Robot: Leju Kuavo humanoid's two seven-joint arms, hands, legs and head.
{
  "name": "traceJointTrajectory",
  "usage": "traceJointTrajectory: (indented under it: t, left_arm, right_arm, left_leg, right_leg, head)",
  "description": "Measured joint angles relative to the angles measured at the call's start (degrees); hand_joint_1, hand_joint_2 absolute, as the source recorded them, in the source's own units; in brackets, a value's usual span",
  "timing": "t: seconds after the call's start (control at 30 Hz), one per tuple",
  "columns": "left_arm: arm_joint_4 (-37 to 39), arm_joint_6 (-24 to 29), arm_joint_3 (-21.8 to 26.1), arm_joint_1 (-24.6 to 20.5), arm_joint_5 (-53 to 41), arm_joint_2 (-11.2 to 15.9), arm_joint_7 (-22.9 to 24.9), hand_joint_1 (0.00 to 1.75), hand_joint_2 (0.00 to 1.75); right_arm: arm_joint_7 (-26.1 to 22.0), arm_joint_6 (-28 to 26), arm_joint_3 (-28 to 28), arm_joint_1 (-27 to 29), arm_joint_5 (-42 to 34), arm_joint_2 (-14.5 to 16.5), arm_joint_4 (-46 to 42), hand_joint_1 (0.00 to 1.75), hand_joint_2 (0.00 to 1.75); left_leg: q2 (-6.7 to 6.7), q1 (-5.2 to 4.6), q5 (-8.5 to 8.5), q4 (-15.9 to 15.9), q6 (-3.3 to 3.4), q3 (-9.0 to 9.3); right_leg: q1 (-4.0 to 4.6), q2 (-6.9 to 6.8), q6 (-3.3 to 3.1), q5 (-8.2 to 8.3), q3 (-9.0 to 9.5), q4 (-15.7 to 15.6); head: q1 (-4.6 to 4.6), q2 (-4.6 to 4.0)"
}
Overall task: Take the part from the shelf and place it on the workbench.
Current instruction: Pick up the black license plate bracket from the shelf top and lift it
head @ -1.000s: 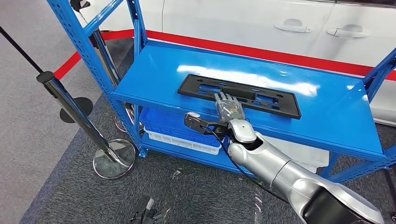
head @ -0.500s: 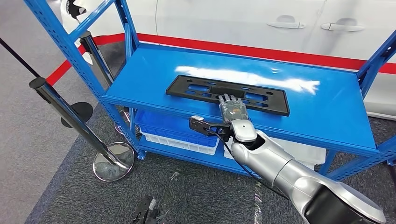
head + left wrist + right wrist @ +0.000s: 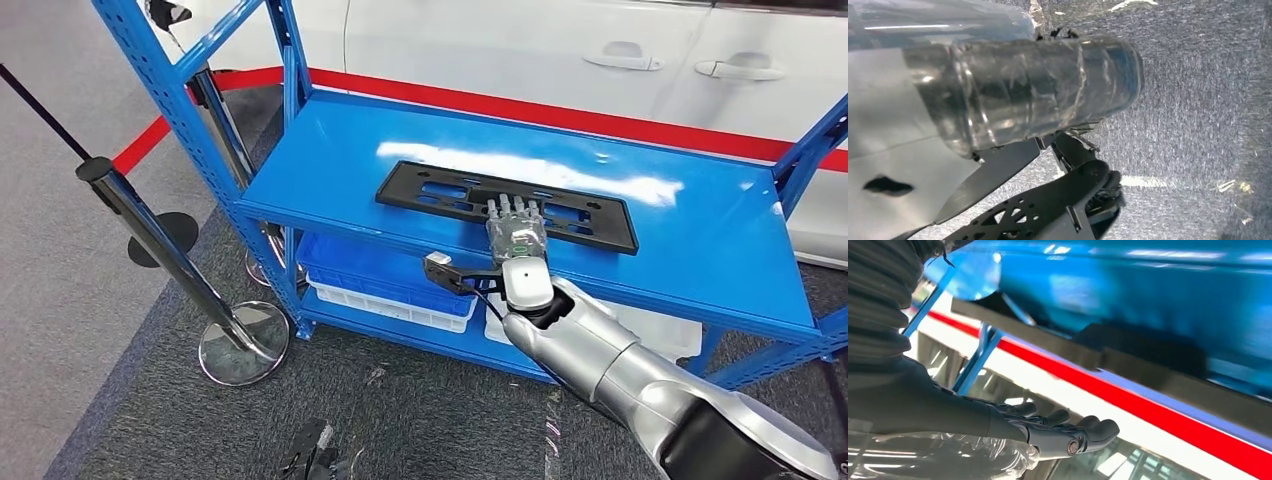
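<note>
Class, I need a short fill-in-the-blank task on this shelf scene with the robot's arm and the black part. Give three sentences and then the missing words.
1. The flat black part lies on the ____ level of the blue shelf.
2. The hand reaching onto the part is the robot's ____ hand.
3. Under that level, a blue bin rests on a ____ bin.

Missing words: top; right; white
</note>
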Motion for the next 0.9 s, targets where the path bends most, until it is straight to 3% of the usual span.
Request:
traceJointTrajectory:
  t: [0.07,0.1,0.2,0.27,0.3,0.37,0.43,0.47,0.5,0.57,0.63,0.67,0.77,0.8,0.9]
  left_arm:
    - [0.0,0.1,0.0,0.0,-0.2,0.0,0.1,0.00,0.00]
    - [0.0,0.2,0.0,0.0,-0.3,0.0,0.2,0.00,0.00]
    - [0.1,0.2,-0.1,0.0,-0.5,0.0,0.3,0.00,0.00]
    - [0.1,0.2,-0.1,0.0,-0.7,0.0,0.3,0.00,0.00]
    - [0.1,0.2,-0.1,0.0,-0.8,0.0,0.3,0.00,0.00]
    - [0.1,0.2,-0.1,0.0,-0.9,0.0,0.3,0.00,0.00]
    - [0.1,0.2,-0.1,0.0,-0.9,0.0,0.3,0.00,0.00]
    - [0.1,0.2,-0.1,0.1,-0.9,0.0,0.3,0.00,0.00]
    - [0.1,0.2,-0.1,0.1,-1.0,0.0,0.4,0.00,0.00]
    - [0.1,0.2,-0.2,0.0,-1.1,0.0,0.4,0.00,0.00]
    - [0.1,0.3,-0.2,-0.1,-1.2,0.0,0.4,0.00,0.00]
    - [0.1,0.3,-0.2,-0.2,-1.3,0.0,0.4,0.00,0.00]
    - [0.1,0.3,-0.2,-0.1,-1.5,0.0,0.4,0.00,0.00]
    - [0.1,0.3,-0.2,-0.2,-1.5,-0.1,0.5,0.00,0.00]
    - [0.1,0.3,-0.2,-0.3,-1.6,-0.2,0.5,0.00,0.00]
  right_arm:
    - [0.1,1.2,0.0,-0.4,1.4,-0.9,-0.2,0.00,1.75]
    - [0.2,1.7,0.0,-0.5,1.9,-1.3,-0.5,0.00,1.75]
    - [0.2,3.0,0.0,-0.5,2.5,-2.5,-1.1,0.00,1.75]
    - [0.2,3.8,0.0,-0.5,2.7,-3.3,-1.3,0.00,1.75]
    - [0.2,4.2,0.0,-0.5,2.8,-3.7,-1.6,0.00,1.75]
    - [0.2,5.1,0.0,-0.3,2.9,-4.4,-2.0,0.00,1.75]
    - [0.2,6.2,0.0,0.2,3.1,-5.4,-2.3,0.00,1.75]
    - [0.2,6.8,0.0,0.5,3.2,-5.9,-2.5,0.00,1.75]
    - [0.2,7.3,-0.1,0.7,3.3,-6.4,-2.7,0.00,1.75]
    - [0.2,8.0,-0.3,0.9,3.4,-7.2,-3.2,0.00,1.75]
    - [0.2,8.2,-0.7,1.2,3.4,-8.2,-3.5,0.00,1.75]
    - [0.2,8.2,-0.9,1.6,3.3,-8.6,-3.7,0.24,1.75]
    - [0.2,8.3,-1.8,2.5,2.9,-9.8,-4.3,1.41,1.75]
    - [0.2,8.2,-2.2,2.6,2.6,-10.0,-4.4,1.58,1.75]
    - [0.2,7.9,-3.2,3.2,1.6,-10.4,-4.8,1.67,1.75]
  left_leg:
    - [-0.10,0.01,-0.51,0.8,-0.51,-0.22]
    - [-0.12,-0.06,-0.74,1.2,-0.80,-0.41]
    - [-0.12,-0.18,-0.94,1.7,-1.39,-0.73]
    - [-0.03,-0.04,-2.01,3.1,-1.85,-1.33]
    - [0.02,0.03,-3.31,5.3,-2.11,-2.27]
    - [0.07,0.12,-6.68,12.6,-2.51,-5.61]
    - [0.07,0.15,-7.95,17.9,-2.52,-8.42]
    - [0.07,0.14,-7.05,17.6,-2.35,-8.46]
    - [0.06,0.09,-5.23,15.0,-2.06,-7.38]
    - [0.05,-0.19,-1.55,7.2,-1.33,-3.56]
    - [0.02,-0.57,-0.47,2.3,-0.89,-1.15]
    - [-0.01,-0.72,-0.69,1.7,-0.82,-0.85]
    - [0.06,-0.45,-0.04,0.3,-0.25,-0.41]
    - [0.15,-0.31,0.25,-0.2,0.03,-0.19]
    - [0.31,-0.23,0.44,-0.5,0.47,-0.04]
  right_leg:
    - [-0.22,-0.08,0.12,2.89,3.72,-7.7]
    - [-0.22,-0.06,0.00,3.47,4.89,-10.0]
    - [-0.02,0.15,-0.79,3.52,5.37,-11.1]
    - [-0.11,0.20,-1.45,3.65,5.50,-11.3]
    - [-0.21,0.22,-1.72,3.71,5.58,-11.3]
    - [-0.15,0.25,-2.02,3.71,5.65,-11.4]
    - [0.00,0.22,-2.09,3.67,5.68,-11.4]
    - [0.07,0.21,-2.10,3.65,5.72,-11.3]
    - [0.11,0.23,-2.10,3.63,5.78,-11.4]
    - [0.23,0.34,-2.04,3.58,5.87,-11.4]
    - [0.30,0.44,-1.75,3.64,5.78,-11.5]
    - [0.31,0.43,-1.51,3.73,5.74,-11.6]
    - [0.23,0.30,-0.67,3.28,5.49,-11.4]
    - [0.25,0.26,-0.46,2.11,4.74,-9.7]
    - [0.24,0.18,-0.04,-2.78,0.23,0.4]
  head:
    - [0.02,0.00]
    - [-0.02,0.00]
    - [-0.10,0.00]
    - [-0.22,0.00]
    - [-0.32,0.00]
    - [-0.52,0.00]
    - [-0.50,0.00]
    - [-0.50,0.00]
    - [-0.50,0.00]
    - [-0.50,0.00]
    - [-0.48,0.00]
    - [-0.46,0.00]
    - [-0.41,0.00]
    - [-0.34,0.00]
    - [-0.20,0.00]
